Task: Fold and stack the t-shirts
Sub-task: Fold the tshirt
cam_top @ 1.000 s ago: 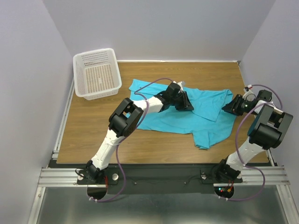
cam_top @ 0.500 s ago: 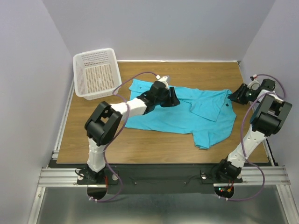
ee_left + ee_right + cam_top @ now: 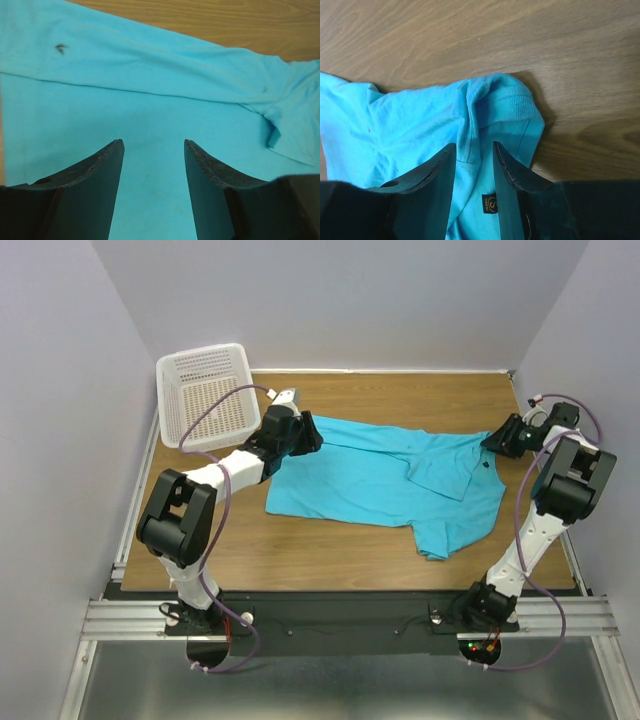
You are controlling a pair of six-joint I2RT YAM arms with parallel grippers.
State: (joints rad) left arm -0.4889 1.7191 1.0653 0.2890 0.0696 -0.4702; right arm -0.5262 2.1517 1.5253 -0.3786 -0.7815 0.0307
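1. Left gripper (image 3: 303, 435), from the top camera, sits at the far left corner of the turquoise shirt (image 3: 390, 485), just beside the white mesh basket (image 3: 205, 395). The right gripper (image 3: 497, 443) is at the shirt's far right corner. From this height I cannot tell how either pair of jaws stands.
2. Also in the top view, the shirt lies spread across the middle of the wooden table (image 3: 330, 555). It is rumpled, with a flap doubled over on its right half and one sleeve pointing toward the near edge.
3. In the left wrist view, the left gripper (image 3: 152, 142) has its jaws well apart, with nothing between them. Flat turquoise cloth lies beneath, creased by a long fold line. A small dark mark (image 3: 61, 48) shows on the cloth near the top left, and bare wood runs along the top edge.
4. In the right wrist view, the right gripper (image 3: 473, 146) has its jaws parted more narrowly. They straddle a raised ridge of cloth at the ribbed collar (image 3: 516, 102). I cannot tell whether the fingers touch it. A size label (image 3: 490, 203) lies low between the fingers, and the collar's edge rests on bare wood.
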